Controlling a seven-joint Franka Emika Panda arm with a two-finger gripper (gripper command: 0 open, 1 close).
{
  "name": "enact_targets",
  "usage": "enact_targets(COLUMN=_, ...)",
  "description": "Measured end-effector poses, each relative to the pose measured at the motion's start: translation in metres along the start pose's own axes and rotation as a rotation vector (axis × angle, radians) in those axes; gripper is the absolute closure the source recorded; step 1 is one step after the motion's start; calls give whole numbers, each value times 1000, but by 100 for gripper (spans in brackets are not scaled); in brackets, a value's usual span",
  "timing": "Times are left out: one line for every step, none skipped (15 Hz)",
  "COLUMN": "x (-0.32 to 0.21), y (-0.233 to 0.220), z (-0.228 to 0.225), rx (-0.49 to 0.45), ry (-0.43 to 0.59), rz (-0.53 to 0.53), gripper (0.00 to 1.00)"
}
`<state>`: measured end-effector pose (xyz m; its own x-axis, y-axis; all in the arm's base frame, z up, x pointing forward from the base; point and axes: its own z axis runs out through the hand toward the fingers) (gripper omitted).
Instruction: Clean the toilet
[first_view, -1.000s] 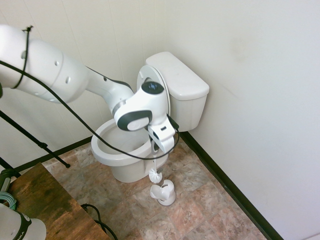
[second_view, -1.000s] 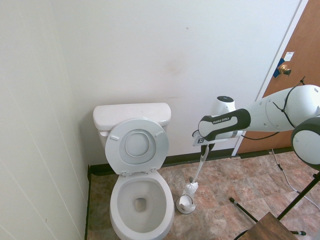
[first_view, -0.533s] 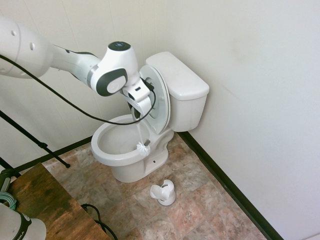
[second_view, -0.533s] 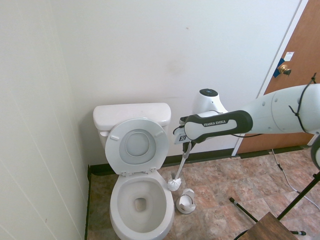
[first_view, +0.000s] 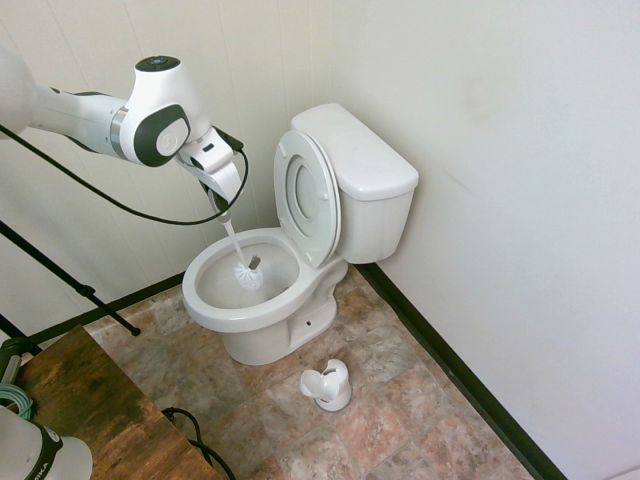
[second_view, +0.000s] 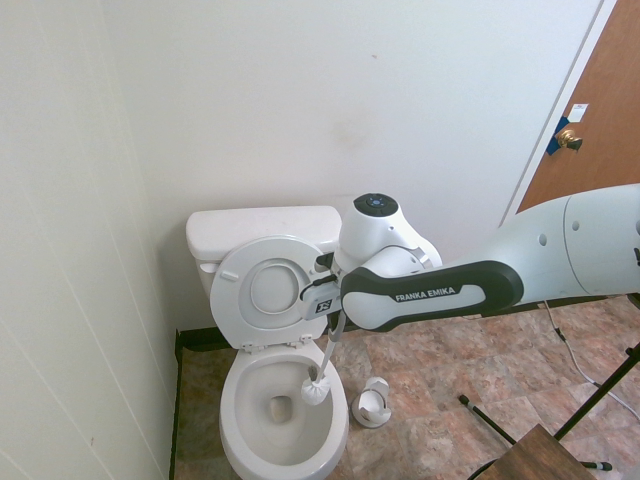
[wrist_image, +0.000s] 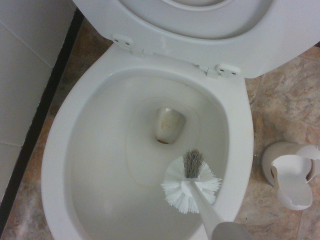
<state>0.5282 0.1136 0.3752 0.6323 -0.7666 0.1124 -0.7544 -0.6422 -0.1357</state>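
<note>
The toilet (first_view: 270, 290) stood in the corner at centre frame in the first exterior view, seat and lid raised against the tank, bowl open toward the lower left. The claw (first_view: 222, 196) sat above the bowl at upper left, pointing down and clamped shut on the handle of a white toilet brush (first_view: 245, 272), whose bristle head hung inside the bowl, below the drain opening in the wrist view. The small white brush holder (first_view: 328, 385) stood on the tiled floor (first_view: 400, 420) just beside the toilet base, lower centre of the frame.
</note>
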Motion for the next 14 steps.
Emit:
enact_targets(x=0, y=-1, z=3, rx=-3, ry=8, rz=7, gripper=100)
enact_targets(x=-1, y=-3, z=6, rx=-6, ry=11, rz=16, gripper=100)
enact_targets(x=-3, y=-7, z=11, rx=-8, ry=16, rz=23, gripper=100)
enact_targets(x=-5, y=-12, z=17, rx=-12, ry=19, rz=25, gripper=100)
enact_targets(x=-9, y=-19, z=23, rx=-15, ry=23, rz=25, gripper=100)
enact_targets(x=-14, y=-29, z=29, rx=-14, ry=28, rz=22, gripper=100)
enact_targets(x=-20, y=-41, z=36, rx=-17, ry=32, rz=19, gripper=100)
enact_targets(x=-26, y=-55, z=45, rx=-18, ry=34, rz=14, gripper=100)
enact_targets(x=-31, y=-70, z=56, rx=-21, ry=35, rz=10, gripper=100)
enact_targets(x=-34, y=-82, z=67, rx=-23, ry=34, rz=8, gripper=100)
enact_targets(x=-34, y=-94, z=79, rx=-25, ry=33, rz=7, gripper=100)
enact_targets(x=-33, y=-103, z=92, rx=-29, ry=33, rz=11, gripper=100)
enact_targets(x=-31, y=-112, z=106, rx=-35, ry=36, rz=18, gripper=100)
enact_targets(x=-27, y=-121, z=120, rx=-39, ry=39, rz=26, gripper=100)
